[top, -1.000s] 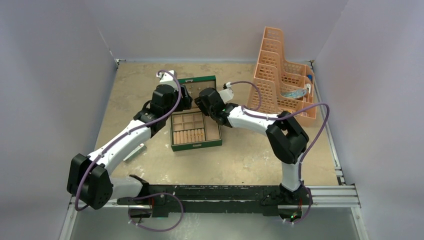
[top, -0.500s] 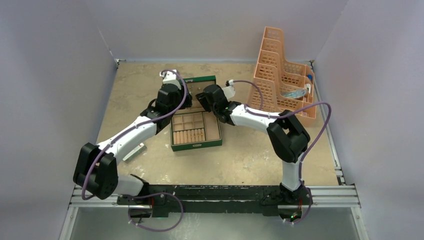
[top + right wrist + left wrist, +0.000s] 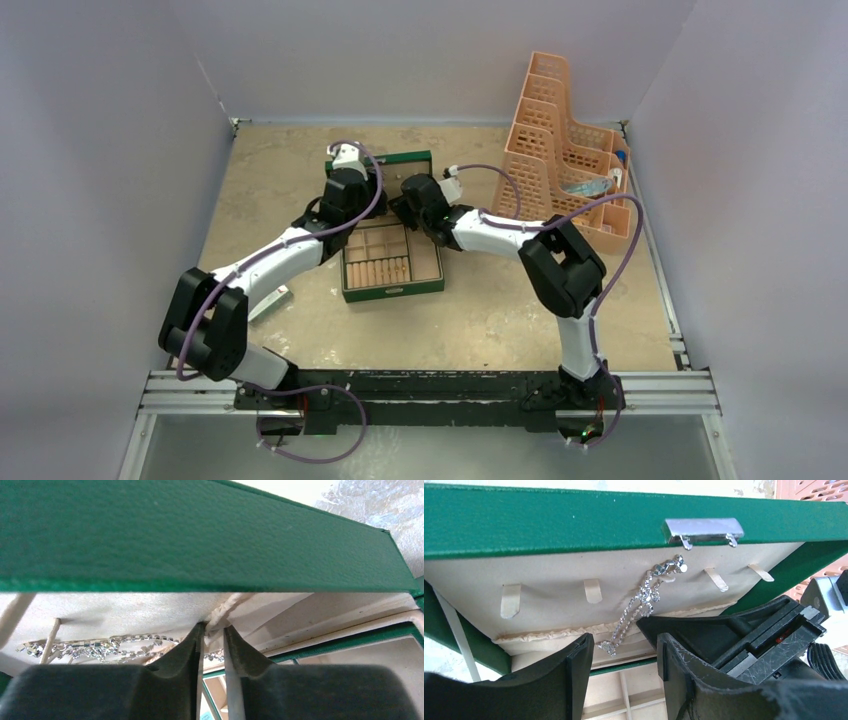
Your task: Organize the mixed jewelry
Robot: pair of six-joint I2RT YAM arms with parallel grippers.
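**Chain on the Lid Lining, Both Arms at the Open Box**

*Top view.* The green box (image 3: 393, 292) stood open near the middle of the table (image 3: 480, 320), with its lid (image 3: 400, 160) tilted up at the far side. The left arm (image 3: 270, 262) and the right arm (image 3: 495, 232) reached to the lid from either side, and their black wrists hid the fingers. A row of beige-orange rolls (image 3: 378, 272) filled the near-left compartment of the box. An orange rack (image 3: 565, 160) stood at the far right, well apart from the box. A small silvery object (image 3: 268, 303) lay on the table just beside the left arm and was too small to identify.

*Left wrist view.* The beige lining (image 3: 554, 592) of the lid faced the camera, and a silver clasp (image 3: 703, 528) sat on the lid's green edge. A row of tabs (image 3: 510, 600) crossed the lining. The silvery chain (image 3: 640, 602) hung from a tab just below the clasp and ran down and to the left across the lining. The left gripper (image 3: 624, 652) was parted to a moderate gap and held nothing. The chain's lower end hung just above that gap and appeared to touch neither finger.

*Right wrist view.* The right gripper (image 3: 214, 630) reached under the lid's edge, with its fingers at a narrow gap. A beige strip (image 3: 227, 604) of the lining ran down into that gap, but it could not be told whether the strip was gripped. The chain ran along the lining from the left across behind the fingers and showed in the gap between them.
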